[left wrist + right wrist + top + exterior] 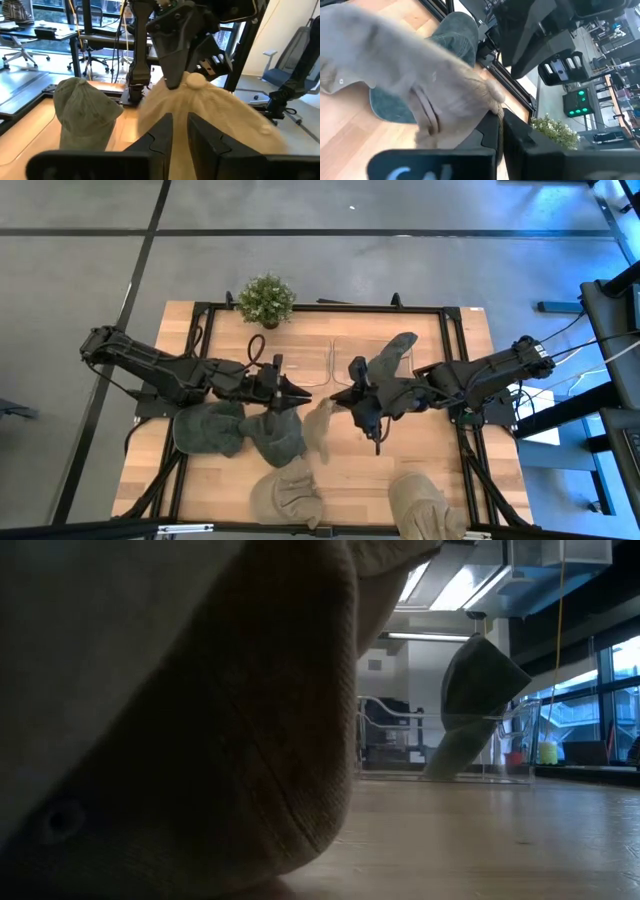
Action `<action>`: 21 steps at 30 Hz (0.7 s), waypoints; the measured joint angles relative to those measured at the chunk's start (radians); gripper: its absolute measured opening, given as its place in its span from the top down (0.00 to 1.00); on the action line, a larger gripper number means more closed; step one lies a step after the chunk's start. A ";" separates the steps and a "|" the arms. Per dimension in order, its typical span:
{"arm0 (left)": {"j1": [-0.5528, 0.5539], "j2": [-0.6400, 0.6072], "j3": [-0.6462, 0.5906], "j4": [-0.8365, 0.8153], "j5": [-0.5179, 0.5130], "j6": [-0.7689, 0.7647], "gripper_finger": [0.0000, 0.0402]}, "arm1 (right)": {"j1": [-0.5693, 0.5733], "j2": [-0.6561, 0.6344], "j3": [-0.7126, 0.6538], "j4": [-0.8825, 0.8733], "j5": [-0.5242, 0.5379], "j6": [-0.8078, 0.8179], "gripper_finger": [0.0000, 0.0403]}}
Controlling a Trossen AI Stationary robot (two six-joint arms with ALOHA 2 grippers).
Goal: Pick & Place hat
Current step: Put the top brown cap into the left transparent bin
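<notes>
- Left of centre, the left gripper (pixel 298 394) hangs over grey hats (pixel 240 430), its fingers (pixel 159 137) slightly parted and gripping nothing.
- Between the two grippers, the tan hat (pixel 320 426) dangles above the table (pixel 400 470).
- Right of it, the right gripper (pixel 342 398) is clenched on the tan hat's crown.

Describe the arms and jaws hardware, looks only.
Both arms are black and jointed, with cables looped at the wrists. The left gripper and right gripper each end in two flat, black, angular jaws, with a light marking visible on the right gripper.
</notes>
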 joint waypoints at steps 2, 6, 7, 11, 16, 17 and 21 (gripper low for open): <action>0.000 0.000 0.000 0.001 0.001 -0.009 0.83 | 0.000 0.000 0.000 0.000 0.000 0.000 0.97; 0.000 0.000 0.000 0.002 0.047 -0.005 0.79 | -0.008 0.000 0.000 0.017 0.000 0.000 0.97; 0.000 0.000 0.000 0.002 0.059 0.000 0.77 | -0.012 0.000 0.000 0.021 0.000 0.000 0.97; 0.000 0.000 0.000 0.003 0.066 0.002 0.71 | -0.028 0.003 0.000 0.048 -0.010 0.000 0.97; 0.001 0.021 0.000 0.007 0.028 0.000 0.63 | -0.040 0.037 0.001 0.085 -0.027 0.001 0.97; 0.002 0.030 0.000 0.001 0.021 -0.004 0.62 | -0.040 0.045 0.001 0.091 -0.027 -0.001 0.97; 0.002 0.072 0.000 0.030 0.019 -0.007 0.57 | -0.042 0.074 0.001 0.112 -0.027 -0.003 0.97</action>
